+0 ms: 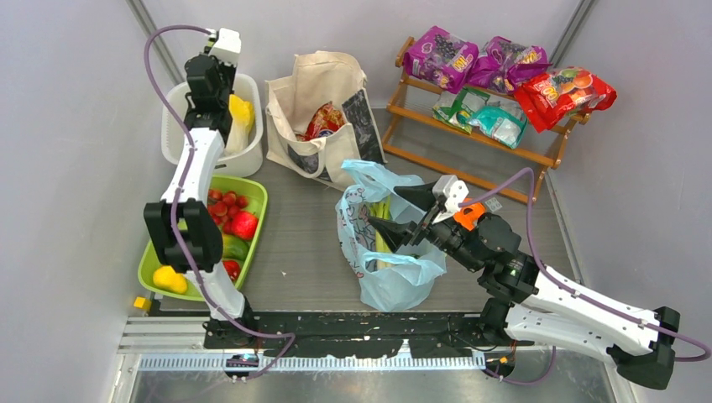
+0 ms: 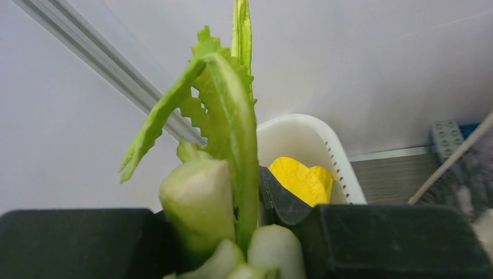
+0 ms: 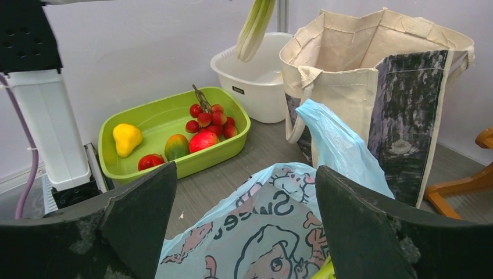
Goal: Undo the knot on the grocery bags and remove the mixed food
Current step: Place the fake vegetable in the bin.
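1. Light-blue plastic bag [image 1: 395,285] with cartoon print.
2. Cream tote [image 1: 319,84] with dark grey panel.
3. White tub [image 1: 248,159].
4. Lime-green basin [image 1: 256,197].
5. Green stalk [image 2: 200,197], whitish base.
6. Purple packets [image 1: 438,57].
7. Red packet [image 1: 562,92].
8. Yellow vegetable [image 2: 299,180].

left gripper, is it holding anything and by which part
Yes: the left gripper is shut on the green-white stalks, clamped near their leafy upper end, with the pale thick base hanging down below it.

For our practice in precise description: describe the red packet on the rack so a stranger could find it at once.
In the top view, find the wooden rack at the far right. Three packets lie along its top shelf, and the red packet is at the right end. Beside it lie purple packets, and below are teal-green packets.
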